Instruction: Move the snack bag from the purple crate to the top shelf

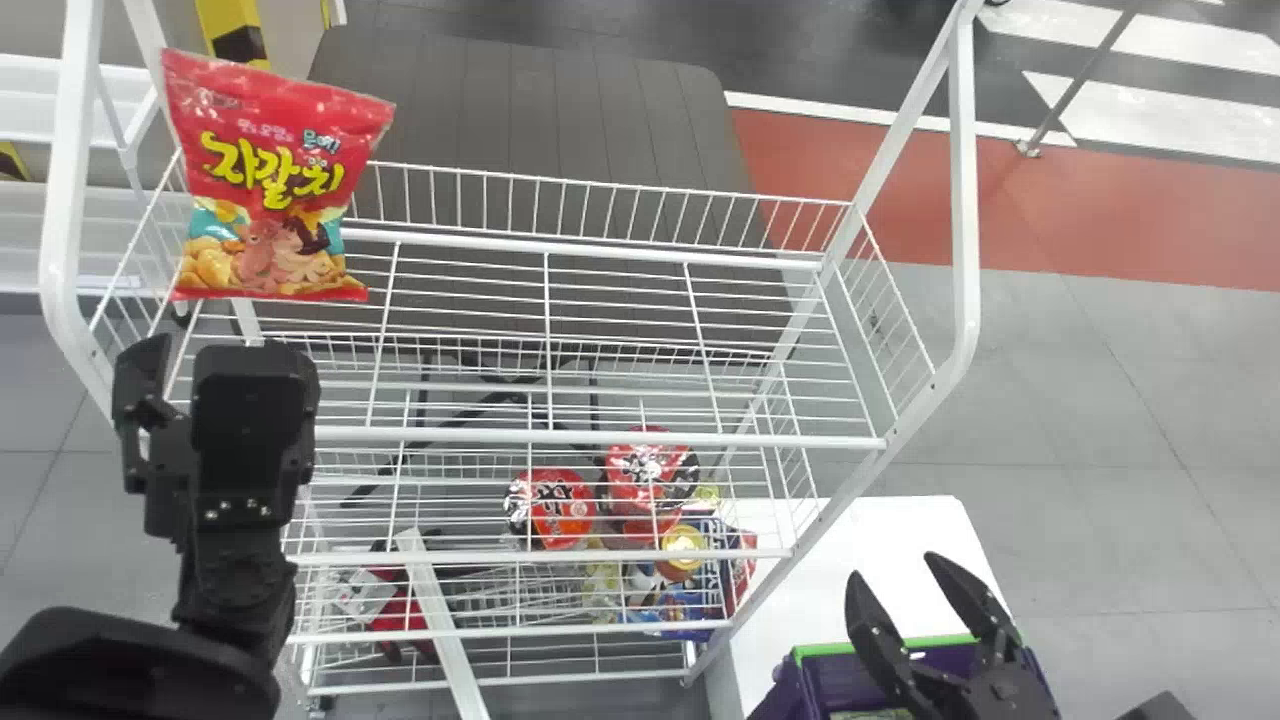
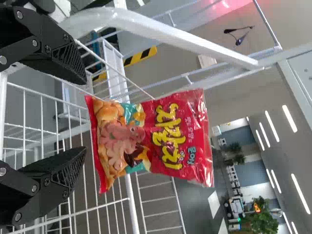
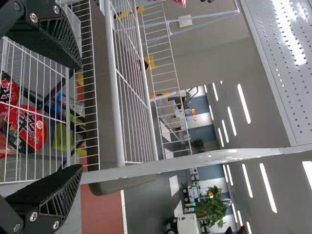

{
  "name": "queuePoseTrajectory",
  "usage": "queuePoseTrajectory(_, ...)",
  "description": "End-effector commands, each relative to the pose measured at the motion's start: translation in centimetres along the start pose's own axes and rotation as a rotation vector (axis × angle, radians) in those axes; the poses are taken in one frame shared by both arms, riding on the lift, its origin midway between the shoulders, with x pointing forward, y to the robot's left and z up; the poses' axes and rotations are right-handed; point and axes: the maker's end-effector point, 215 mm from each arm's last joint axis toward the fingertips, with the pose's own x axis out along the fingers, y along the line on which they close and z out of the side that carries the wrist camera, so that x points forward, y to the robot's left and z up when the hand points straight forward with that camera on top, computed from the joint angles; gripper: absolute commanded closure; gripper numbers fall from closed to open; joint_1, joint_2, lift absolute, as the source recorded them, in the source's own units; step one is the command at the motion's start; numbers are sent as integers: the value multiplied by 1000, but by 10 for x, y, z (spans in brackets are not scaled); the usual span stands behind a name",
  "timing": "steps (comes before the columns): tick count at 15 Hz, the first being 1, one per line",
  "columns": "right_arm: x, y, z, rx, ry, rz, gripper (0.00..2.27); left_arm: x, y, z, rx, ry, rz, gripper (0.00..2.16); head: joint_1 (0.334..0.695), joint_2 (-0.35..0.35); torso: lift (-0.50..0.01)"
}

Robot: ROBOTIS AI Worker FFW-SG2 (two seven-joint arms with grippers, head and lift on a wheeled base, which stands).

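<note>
The red snack bag (image 1: 275, 185) stands upright at the left end of the white wire top shelf (image 1: 600, 437). My left gripper (image 1: 185, 355) is just in front of the bag, its fingers spread. In the left wrist view, the snack bag (image 2: 151, 139) lies just beyond the tips of the left gripper (image 2: 86, 116), with nothing clasped between them. Over the purple crate (image 1: 940, 640) with its green rim, at the lower right of the head view, my right gripper (image 1: 893, 566) holds still and open. The right wrist view shows this right gripper (image 3: 80, 117) with parted, empty fingers.
Red packages (image 1: 550, 508) and other goods lie on the lower shelves. The rack's white side post (image 1: 965, 200) rises right of the top shelf, its counterpart (image 1: 62, 200) at the left. A white table (image 1: 900, 540) stands beside the rack at the crate.
</note>
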Motion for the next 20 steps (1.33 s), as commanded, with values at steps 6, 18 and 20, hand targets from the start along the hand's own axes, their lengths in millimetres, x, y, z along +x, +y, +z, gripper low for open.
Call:
queuePoseTrajectory(6,1,2,-5,3,8,4,90,-19,19,-13,-30,12,18,434,695,-185,0)
queuePoseTrajectory(18,8,16,-11,9,18,28,90,-35,66,-27,-83,0,79,434,695,-134,0)
queuePoseTrajectory(20,13,21,-5,27,22,34,93,-30,84,-32,-105,0,87,434,695,-106,0)
